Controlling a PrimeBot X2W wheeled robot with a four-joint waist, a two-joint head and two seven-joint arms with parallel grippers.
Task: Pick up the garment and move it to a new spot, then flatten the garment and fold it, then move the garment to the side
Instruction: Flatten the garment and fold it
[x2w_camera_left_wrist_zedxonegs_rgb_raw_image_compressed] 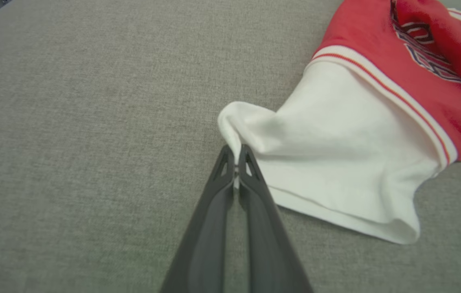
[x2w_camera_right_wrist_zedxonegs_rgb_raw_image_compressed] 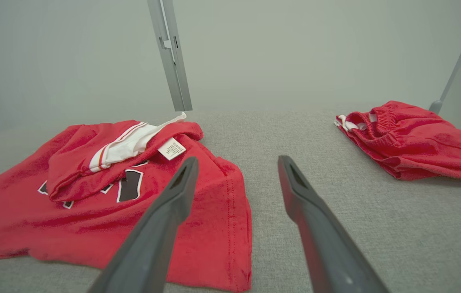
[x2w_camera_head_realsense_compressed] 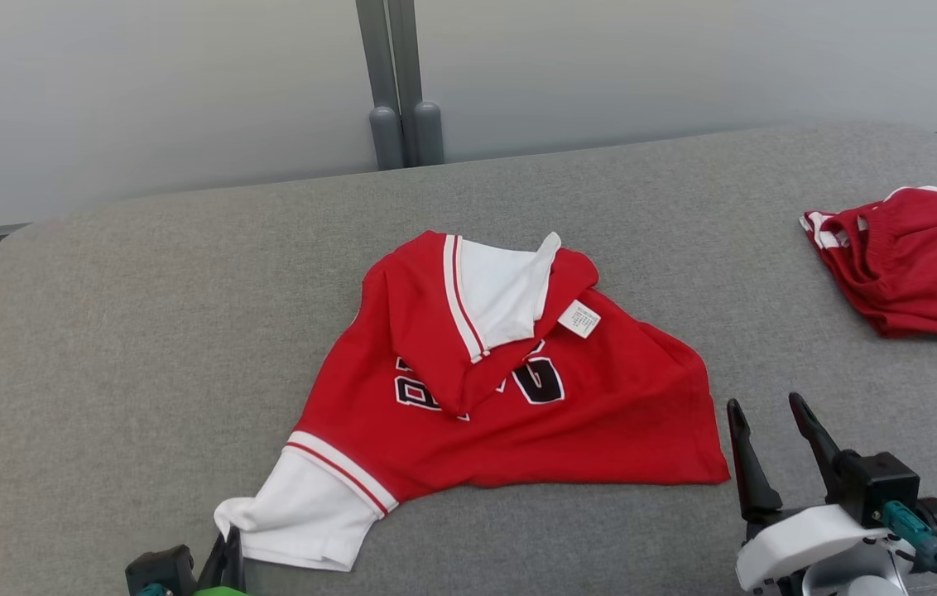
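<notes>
red jersey with white sleeves and black numerals point(x2w_camera_head_realsense_compressed: 518, 430) lies rumpled in the middle of the grey woven fabric surface point(x2w_camera_head_realsense_compressed: 104, 331). left gripper point(x2w_camera_left_wrist_zedxonegs_rgb_raw_image_compressed: 236, 160) is pinched tight on the near white sleeve's corner. right gripper point(x2w_camera_head_realsense_compressed: 765, 403) hovers spread wide, empty, just beside the hem; a bundled red garment with white trim point(x2w_camera_head_realsense_compressed: 915, 265) lies well apart

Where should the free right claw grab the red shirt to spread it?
Likely the shirt's right hem corner, coming from the right: it lies flat and exposed beside the open right gripper, opposite the white sleeve pinched by the left gripper.
</notes>
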